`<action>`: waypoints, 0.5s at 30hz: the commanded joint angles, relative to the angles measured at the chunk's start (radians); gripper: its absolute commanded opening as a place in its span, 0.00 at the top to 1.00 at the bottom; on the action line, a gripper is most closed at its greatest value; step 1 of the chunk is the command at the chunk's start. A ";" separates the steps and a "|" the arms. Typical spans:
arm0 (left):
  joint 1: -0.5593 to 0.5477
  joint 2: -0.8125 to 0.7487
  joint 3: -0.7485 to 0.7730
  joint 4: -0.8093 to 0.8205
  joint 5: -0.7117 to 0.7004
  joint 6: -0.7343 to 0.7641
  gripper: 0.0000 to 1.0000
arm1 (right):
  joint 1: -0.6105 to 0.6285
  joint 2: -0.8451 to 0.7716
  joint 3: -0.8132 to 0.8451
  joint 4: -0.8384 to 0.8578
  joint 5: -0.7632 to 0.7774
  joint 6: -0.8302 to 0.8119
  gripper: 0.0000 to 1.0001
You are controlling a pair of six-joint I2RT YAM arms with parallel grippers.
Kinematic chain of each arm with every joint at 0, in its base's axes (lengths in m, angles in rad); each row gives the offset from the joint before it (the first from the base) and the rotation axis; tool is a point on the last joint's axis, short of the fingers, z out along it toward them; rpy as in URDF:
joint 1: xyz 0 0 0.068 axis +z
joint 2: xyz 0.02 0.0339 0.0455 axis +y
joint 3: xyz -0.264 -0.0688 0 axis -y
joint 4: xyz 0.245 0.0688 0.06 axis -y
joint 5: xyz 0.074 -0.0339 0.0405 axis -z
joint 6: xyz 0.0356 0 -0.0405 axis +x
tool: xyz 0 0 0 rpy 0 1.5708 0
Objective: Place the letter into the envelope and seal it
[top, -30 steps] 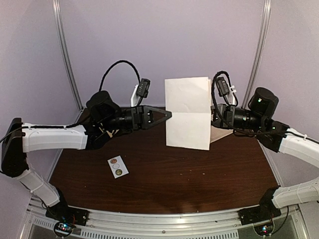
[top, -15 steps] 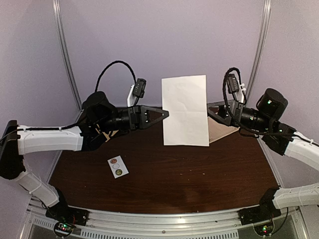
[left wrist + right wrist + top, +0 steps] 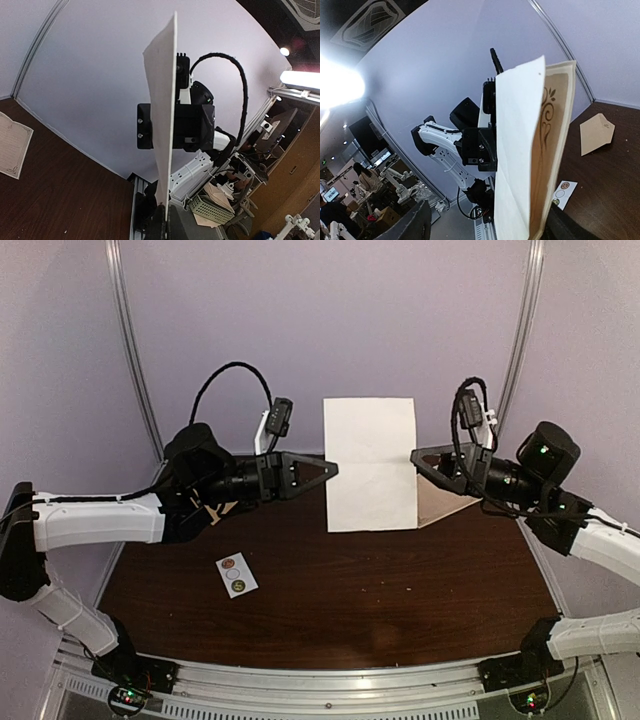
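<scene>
The letter (image 3: 370, 465), a white folded sheet with brown scrollwork inside (image 3: 547, 135), hangs upright in the air above the back of the table. My left gripper (image 3: 335, 468) is shut on its left edge, and its fingers (image 3: 167, 225) pinch the sheet's bottom in the left wrist view. My right gripper (image 3: 414, 454) is open at the sheet's right edge. In the right wrist view its two fingers stand wide apart with the letter (image 3: 520, 165) between them. The tan envelope (image 3: 596, 132) with a pointed flap lies flat on the table. In the top view my left arm hides most of it.
A small white sticker card (image 3: 237, 575) with round dots lies front left on the dark wooden table (image 3: 350, 600). A pale sheet with an ornate border (image 3: 12, 145) lies at the back right (image 3: 445, 505), behind the letter. Purple walls close the back and sides.
My right gripper let go of the letter's right edge, opened, drew back right, then returned to the edge. The left gripper kept hold, and the letter shifted slightly left.
</scene>
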 commanded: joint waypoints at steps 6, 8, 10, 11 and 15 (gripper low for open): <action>-0.001 0.008 0.025 -0.001 0.035 0.019 1.00 | 0.001 0.053 0.003 0.030 -0.012 -0.006 0.87; -0.002 0.011 0.027 -0.004 0.040 0.018 0.91 | 0.002 0.055 0.006 0.030 0.000 -0.010 0.99; -0.002 0.016 0.028 -0.002 0.049 0.017 0.74 | 0.002 0.057 0.004 0.033 0.015 -0.011 1.00; -0.002 0.020 0.030 -0.002 0.053 0.016 0.68 | 0.002 0.057 0.002 0.039 0.021 -0.010 1.00; -0.003 0.031 0.034 -0.006 0.069 0.011 0.66 | 0.002 0.058 -0.003 0.054 0.040 -0.005 1.00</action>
